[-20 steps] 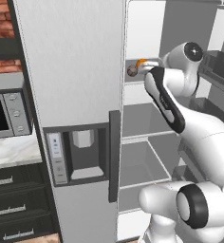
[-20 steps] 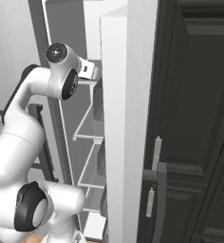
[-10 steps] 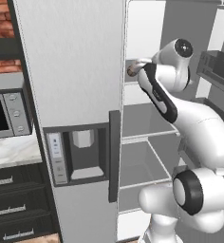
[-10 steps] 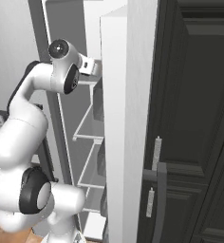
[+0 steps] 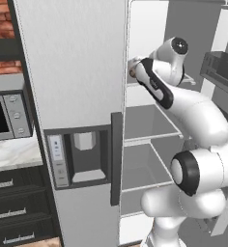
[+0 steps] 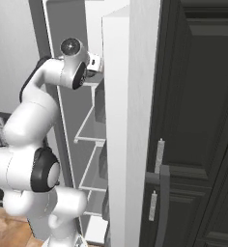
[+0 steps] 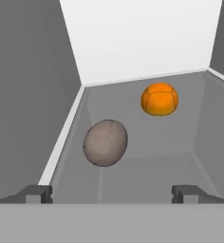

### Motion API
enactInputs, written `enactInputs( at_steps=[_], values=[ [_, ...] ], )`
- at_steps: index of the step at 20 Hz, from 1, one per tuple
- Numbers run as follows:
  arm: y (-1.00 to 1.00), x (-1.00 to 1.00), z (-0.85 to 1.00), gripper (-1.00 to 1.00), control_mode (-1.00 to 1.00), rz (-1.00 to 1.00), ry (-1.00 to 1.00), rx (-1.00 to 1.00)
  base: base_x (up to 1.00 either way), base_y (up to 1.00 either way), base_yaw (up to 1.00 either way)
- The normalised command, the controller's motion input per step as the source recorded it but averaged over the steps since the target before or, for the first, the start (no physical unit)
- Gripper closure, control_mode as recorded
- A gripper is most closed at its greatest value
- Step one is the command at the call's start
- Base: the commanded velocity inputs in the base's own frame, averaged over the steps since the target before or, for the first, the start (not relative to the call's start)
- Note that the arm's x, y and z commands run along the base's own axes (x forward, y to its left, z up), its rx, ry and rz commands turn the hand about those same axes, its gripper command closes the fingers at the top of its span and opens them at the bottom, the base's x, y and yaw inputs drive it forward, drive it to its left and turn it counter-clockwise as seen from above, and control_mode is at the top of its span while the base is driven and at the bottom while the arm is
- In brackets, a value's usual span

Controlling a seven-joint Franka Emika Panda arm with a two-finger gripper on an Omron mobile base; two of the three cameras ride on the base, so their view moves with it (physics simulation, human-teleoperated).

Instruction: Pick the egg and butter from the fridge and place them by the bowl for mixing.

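Two finger tips (image 7: 38,193) of the gripper (image 7: 112,193) stand wide apart at the near edge of the hand view, with nothing between them. Just beyond, the egg (image 7: 105,143), grey-brown and oval, lies on the grey shelf (image 7: 180,142) near the left wall. Farther back and to the right sits an orange round fruit (image 7: 159,99), apart from the egg. In the left base view, the arm reaches into the open fridge (image 5: 72,72) at an upper shelf.
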Motion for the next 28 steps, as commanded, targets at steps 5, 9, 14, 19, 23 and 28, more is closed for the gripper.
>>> enactInputs(
  at_steps=[5, 9, 14, 19, 23, 28],
  values=[
    [0.00, 0.49, 0.00, -1.00, -1.00, 0.06, 0.07, 0.00, 0.00, 0.00, 0.00],
    [0.00, 0.45, -0.05, -1.00, -1.00, 0.05, 0.08, 0.00, 0.00, 0.00, 0.00],
    [0.04, 0.23, -0.13, -1.00, -1.00, 0.02, 0.06, 0.00, 0.00, 0.00, 0.00],
    [0.13, 0.15, -0.17, -1.00, -1.00, 0.00, 0.04, 0.00, 0.00, 0.00, 0.00],
    [0.07, 0.15, -0.12, -1.00, -1.00, 0.01, 0.01, 0.00, 0.00, 0.00, 0.00],
    [0.00, 0.08, -0.07, -1.00, -1.00, 0.02, 0.00, 0.00, 0.00, 0.00, 0.00]
  ],
)
